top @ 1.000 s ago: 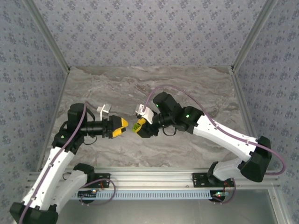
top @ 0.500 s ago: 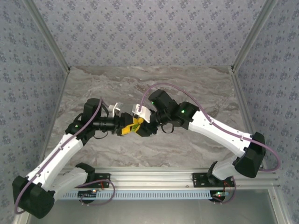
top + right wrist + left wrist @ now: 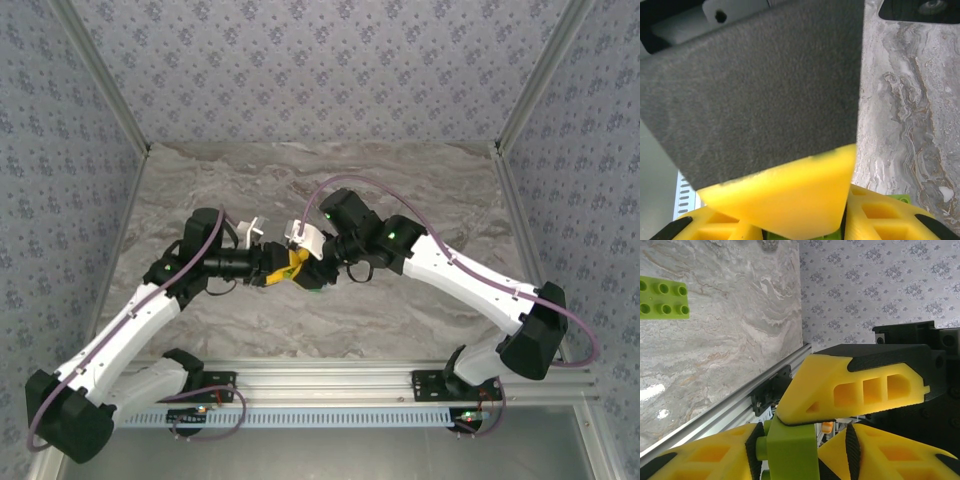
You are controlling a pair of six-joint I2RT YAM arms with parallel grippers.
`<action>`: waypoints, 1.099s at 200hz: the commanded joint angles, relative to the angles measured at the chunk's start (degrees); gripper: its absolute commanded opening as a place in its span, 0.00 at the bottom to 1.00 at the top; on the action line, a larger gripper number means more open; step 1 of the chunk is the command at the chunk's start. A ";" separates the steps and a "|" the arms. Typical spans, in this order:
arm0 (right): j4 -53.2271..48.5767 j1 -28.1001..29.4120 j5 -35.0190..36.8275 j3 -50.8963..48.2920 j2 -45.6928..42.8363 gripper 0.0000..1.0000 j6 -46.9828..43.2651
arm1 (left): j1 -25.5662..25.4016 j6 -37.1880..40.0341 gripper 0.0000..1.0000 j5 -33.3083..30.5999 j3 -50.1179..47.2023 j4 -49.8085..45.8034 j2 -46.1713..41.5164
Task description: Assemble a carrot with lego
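Step in hand: brick transfer between arms. The right gripper (image 3: 308, 268) is clamped on the yellow-green lego brick (image 3: 790, 452), jaws part open. The left gripper (image 3: 272, 270) straddles the same brick with jaws partly closed; firm contact on both pads cannot be confirmed. The next move likely calls for seating the left grip before the right releases. A second brick (image 3: 662, 296) lies on the table (image 3: 740, 340), well ahead of the left gripper. One second earlier the grippers stood apart.
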 commanded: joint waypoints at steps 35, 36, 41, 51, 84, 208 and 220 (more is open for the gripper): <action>0.72 -0.42 2.75 1.33 1.33 0.37 -1.61 | -1.70 1.26 0.43 1.97 1.43 1.96 -0.37; 0.72 -0.42 2.75 1.30 1.36 0.37 -1.65 | -1.74 1.26 0.43 1.97 1.42 1.99 -0.37; 0.66 -0.43 2.75 1.29 1.39 0.37 -1.74 | -1.71 1.26 0.42 2.04 1.42 2.02 -0.31; 0.58 -0.42 3.18 1.42 1.46 0.37 -2.08 | -1.87 1.26 0.41 1.91 1.33 2.13 -0.28; -0.67 -0.44 5.57 2.26 2.08 0.37 -3.58 | -2.65 1.26 0.37 1.66 1.33 2.29 0.04; 3.00 -3.78 4.28 -3.11 -6.08 0.71 -2.78 | -2.96 21.48 0.21 -11.41 10.26 -17.71 2.01; 4.69 -6.54 1.99 -5.20 -9.67 0.72 -0.75 | -2.91 25.65 0.21 -15.02 11.49 -19.58 1.62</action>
